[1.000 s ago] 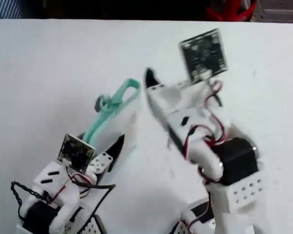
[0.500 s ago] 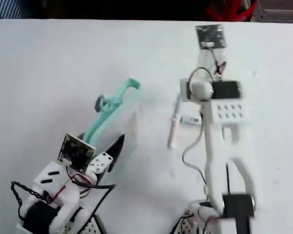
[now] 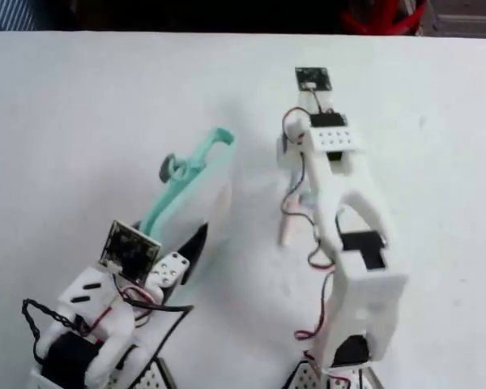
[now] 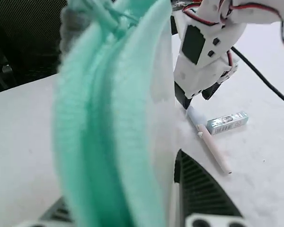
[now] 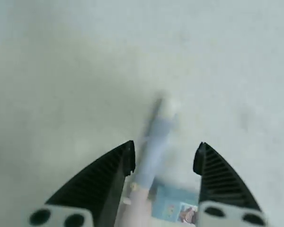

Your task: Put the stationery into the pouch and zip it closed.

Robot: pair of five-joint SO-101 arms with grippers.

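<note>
Teal zip up | clamped pouch [image 3: 186,182] on edge with left gripper [image 3: 186,247], likely steadying it for loading | spread right gripper [image 5: 164,146] astride pen [image 5: 154,146] on table [image 3: 81,105] beside small box [image 4: 227,122], seemingly for pickup

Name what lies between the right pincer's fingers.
A pen lies between the fingers of the open right pincer, a small box beside it; the right wrist view shows this.

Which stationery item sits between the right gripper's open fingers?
The pen, running lengthwise inside the open right gripper; the small box lies beside it.
</note>
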